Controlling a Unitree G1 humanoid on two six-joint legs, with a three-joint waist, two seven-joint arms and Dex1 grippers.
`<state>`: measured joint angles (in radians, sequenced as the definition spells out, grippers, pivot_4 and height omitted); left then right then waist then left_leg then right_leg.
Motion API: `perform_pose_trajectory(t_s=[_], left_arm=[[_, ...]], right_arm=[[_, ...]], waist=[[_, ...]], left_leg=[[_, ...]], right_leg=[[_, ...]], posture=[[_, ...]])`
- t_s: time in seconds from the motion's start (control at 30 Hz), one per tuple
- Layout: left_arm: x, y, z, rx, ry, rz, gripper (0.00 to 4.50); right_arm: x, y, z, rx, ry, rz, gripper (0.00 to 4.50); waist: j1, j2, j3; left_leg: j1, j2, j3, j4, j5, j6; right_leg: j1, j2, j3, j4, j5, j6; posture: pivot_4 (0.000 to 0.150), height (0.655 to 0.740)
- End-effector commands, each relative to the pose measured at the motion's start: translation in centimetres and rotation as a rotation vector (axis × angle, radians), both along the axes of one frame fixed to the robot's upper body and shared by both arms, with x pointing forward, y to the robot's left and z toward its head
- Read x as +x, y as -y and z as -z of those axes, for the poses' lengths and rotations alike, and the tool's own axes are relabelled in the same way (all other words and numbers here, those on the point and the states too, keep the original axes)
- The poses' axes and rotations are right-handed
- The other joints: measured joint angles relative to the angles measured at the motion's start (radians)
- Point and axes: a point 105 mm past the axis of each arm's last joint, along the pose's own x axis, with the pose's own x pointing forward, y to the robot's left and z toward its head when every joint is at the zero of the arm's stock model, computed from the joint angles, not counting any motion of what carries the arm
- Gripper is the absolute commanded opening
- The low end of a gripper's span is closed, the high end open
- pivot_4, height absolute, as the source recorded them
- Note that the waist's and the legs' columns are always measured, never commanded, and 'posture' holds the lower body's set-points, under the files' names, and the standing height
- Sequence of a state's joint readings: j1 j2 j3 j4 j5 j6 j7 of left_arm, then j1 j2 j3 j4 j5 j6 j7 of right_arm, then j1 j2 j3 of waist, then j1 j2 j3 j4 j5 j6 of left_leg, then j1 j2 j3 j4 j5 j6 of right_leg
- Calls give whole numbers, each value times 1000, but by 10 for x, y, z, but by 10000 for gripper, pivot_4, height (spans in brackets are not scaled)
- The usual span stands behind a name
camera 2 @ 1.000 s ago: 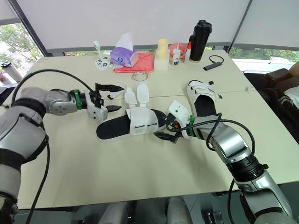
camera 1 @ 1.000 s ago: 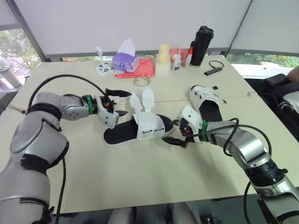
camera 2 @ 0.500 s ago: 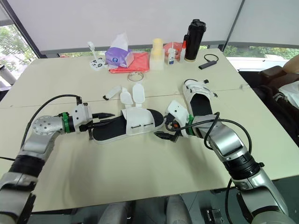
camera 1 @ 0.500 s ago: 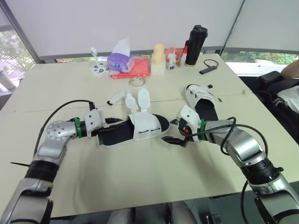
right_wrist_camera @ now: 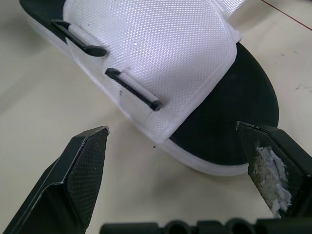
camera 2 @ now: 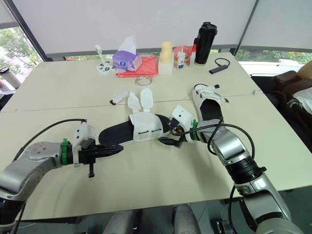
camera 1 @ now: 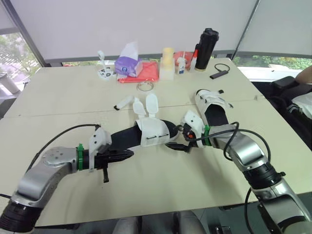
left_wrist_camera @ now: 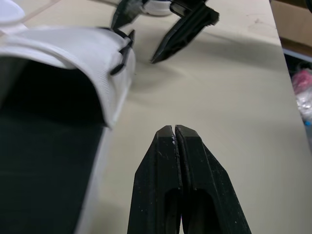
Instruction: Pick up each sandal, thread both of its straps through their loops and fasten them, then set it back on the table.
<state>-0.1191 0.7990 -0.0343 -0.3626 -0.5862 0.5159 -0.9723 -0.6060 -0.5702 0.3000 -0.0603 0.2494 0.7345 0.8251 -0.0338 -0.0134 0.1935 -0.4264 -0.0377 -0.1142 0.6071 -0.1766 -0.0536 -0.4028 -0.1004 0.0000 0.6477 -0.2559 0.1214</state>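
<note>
fig. tabletop, head and wrist views. near sandal (camera 1: 141,136) lay flat at ctr of table (camera 1: 161,195), its two straps (camera 1: 146,105) unthreaded and flipped open toward the far side; black loops (right_wrist_camera: 131,87) on the white band stood empty. l. gripper (camera 1: 129,154) sat low over the table just beside the sandal's heel, apart from it, fingers (left_wrist_camera: 163,161) pressed together w/ nothing btwn them. r. gripper (camera 1: 177,138) was at the toe end, spread wide, holding nothing. second sandal (camera 1: 213,109) lay on the table behind the r. arm.
</note>
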Motion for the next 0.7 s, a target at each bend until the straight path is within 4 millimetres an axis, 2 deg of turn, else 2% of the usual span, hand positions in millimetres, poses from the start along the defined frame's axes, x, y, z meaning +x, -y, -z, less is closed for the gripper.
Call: perform_pose_trajectory(t_s=[0.03, 0.17, 0.47, 0.7], left_arm=[[-4, 2, 9, 39, -40, -14, 347], [1, -8, 21, 95, -53, -64, 347], [20, -28, 36, 192, 1, -181, 347], [32, -39, 39, 239, 56, -221, 347]], right_arm=[[2, -7, -11, 10, 38, -31, 45000], [-2, -12, -10, 12, 34, -53, 45000], [-11, -17, -11, 4, 35, -89, 45000], [-22, -22, -8, 5, 5, -118, 45000]], waist=[[0, 0, 0], [1, 0, 0], [5, 0, 0], [17, 0, 0]], left_leg=[[0, 0, 0, 0, 0, 0], [0, 0, 0, 0, 0, 0], [0, 0, 0, -1, 0, 0], [0, 0, 0, -2, 0, 0]], right_leg=[[0, 0, 0, 0, 0, 0], [0, 0, 0, 0, 0, -1], [-1, 0, 0, -1, -1, -1], [-2, 0, 0, -1, -2, -4]], posture=[[1500, 7400], [1500, 7400], [1500, 7400], [1500, 7400]])
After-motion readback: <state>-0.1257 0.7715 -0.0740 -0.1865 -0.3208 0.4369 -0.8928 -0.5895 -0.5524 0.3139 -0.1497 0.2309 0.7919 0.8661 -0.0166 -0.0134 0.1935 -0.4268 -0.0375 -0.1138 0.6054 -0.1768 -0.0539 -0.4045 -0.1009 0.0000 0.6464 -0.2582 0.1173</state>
